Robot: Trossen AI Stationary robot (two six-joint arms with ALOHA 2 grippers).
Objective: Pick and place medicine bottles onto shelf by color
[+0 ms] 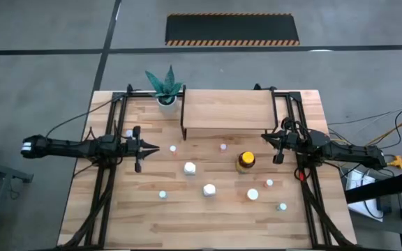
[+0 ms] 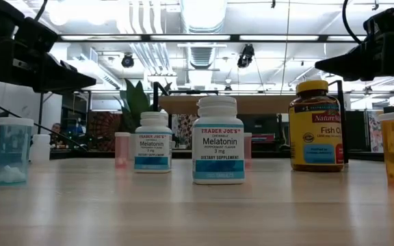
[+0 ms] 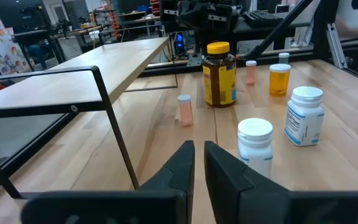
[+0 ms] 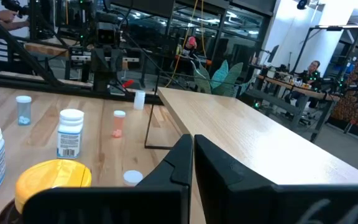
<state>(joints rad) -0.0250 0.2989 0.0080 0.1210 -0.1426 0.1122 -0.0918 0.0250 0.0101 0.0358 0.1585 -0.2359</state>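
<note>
Amber fish-oil bottle with yellow cap stands on light-wood desk, just beside right pincer, clenched, empty. Left pincer clenched too, hovering opposite. Small white melatonin bottles scattered mid-desk. Low light-wood shelf on black legs sits bare at far edge.

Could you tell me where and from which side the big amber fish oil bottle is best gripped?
Probably by the yellow cap or the neck just under it, from straight above: the fish oil bottle stands upright, clear of its neighbours. The right gripper is closest, near the shelf; the body looks wide for its fingers.
</note>
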